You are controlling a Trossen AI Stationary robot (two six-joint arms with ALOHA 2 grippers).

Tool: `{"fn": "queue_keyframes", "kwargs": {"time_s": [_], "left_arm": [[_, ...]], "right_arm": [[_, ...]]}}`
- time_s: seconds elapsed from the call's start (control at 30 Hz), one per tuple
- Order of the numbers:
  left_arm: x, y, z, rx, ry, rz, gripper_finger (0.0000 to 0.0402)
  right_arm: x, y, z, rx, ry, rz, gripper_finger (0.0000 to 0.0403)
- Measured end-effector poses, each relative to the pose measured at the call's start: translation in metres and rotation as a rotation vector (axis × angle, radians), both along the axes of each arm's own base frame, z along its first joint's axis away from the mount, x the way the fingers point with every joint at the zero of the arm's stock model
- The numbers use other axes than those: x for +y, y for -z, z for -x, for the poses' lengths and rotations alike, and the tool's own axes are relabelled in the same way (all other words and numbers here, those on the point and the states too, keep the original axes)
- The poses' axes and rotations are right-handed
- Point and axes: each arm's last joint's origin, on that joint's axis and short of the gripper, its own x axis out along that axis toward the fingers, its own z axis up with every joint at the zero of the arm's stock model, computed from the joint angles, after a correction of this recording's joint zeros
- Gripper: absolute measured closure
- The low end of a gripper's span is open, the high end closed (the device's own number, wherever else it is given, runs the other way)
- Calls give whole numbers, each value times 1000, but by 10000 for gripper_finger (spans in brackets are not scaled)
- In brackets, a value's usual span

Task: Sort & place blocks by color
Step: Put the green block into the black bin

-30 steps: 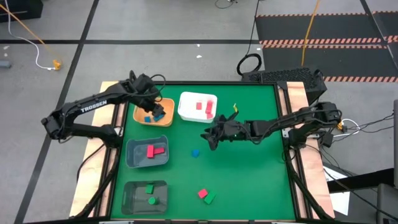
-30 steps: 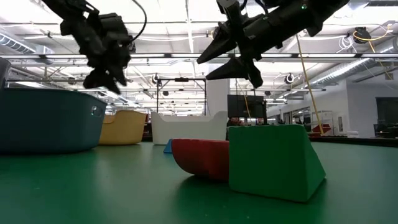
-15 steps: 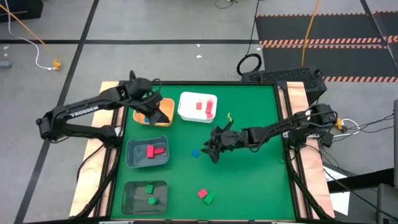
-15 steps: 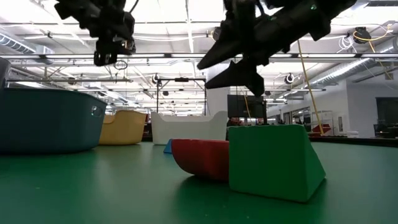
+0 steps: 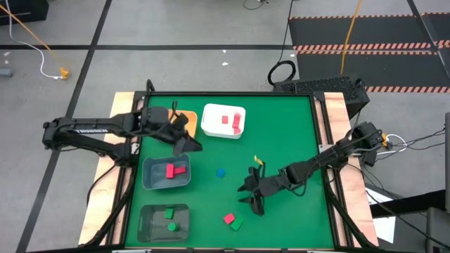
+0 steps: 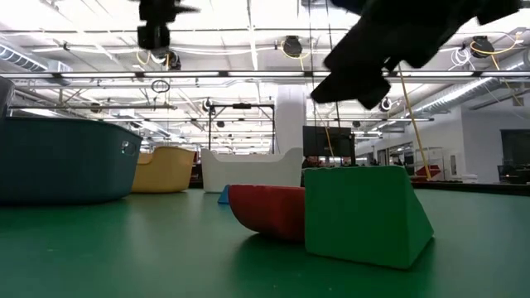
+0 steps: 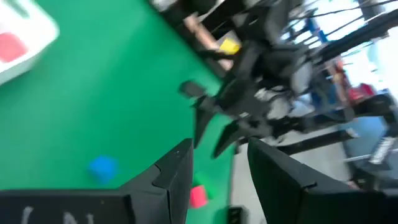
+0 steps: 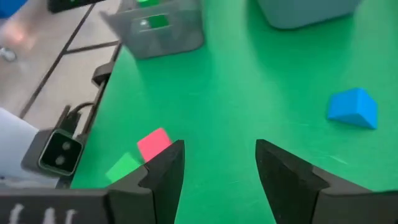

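A blue block [image 5: 221, 172] lies alone mid-table; a red-pink block [image 5: 228, 218] and a green block [image 5: 237, 224] sit side by side near the near edge. My right gripper [image 5: 250, 198] hovers open just up and to the right of that pair; its wrist view shows the pink block [image 8: 153, 143], green block [image 8: 124, 167] and blue block [image 8: 353, 107] ahead of the open fingers [image 8: 219, 152]. My left gripper [image 5: 187, 143] hangs open between the orange bin and the blue-grey bin, empty [image 7: 221, 149]. More blocks lie inside the bins.
Four bins line the table's left part: an orange bin [image 5: 188, 117] partly under my left arm, a white bin [image 5: 214, 126] holding red and pink blocks, a blue-grey bin [image 5: 151, 179] with red-pink ones, a dark grey bin [image 5: 149, 223] with green ones. Bare green mat spreads to the right.
My right gripper has swept from beside the white bin toward the table's near edge, coming down close to the red-pink and green pair. My left gripper has drawn away from over the orange bin, moving toward the near edge and the blue-grey bin.
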Motion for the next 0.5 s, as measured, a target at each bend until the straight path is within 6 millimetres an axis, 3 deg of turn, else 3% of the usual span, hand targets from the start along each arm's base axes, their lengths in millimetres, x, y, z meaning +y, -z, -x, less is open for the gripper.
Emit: {"fn": "queue_keyframes", "kwargs": {"time_s": [0.27, 0.5], "left_arm": [[-49, -22, -5, -223, 52, 22, 247], [-91, -28, 2, -313, 119, -23, 247]], "right_arm": [[40, 6, 12, -42, -80, -36, 216], [67, 26, 11, -112, -131, -48, 216]]}}
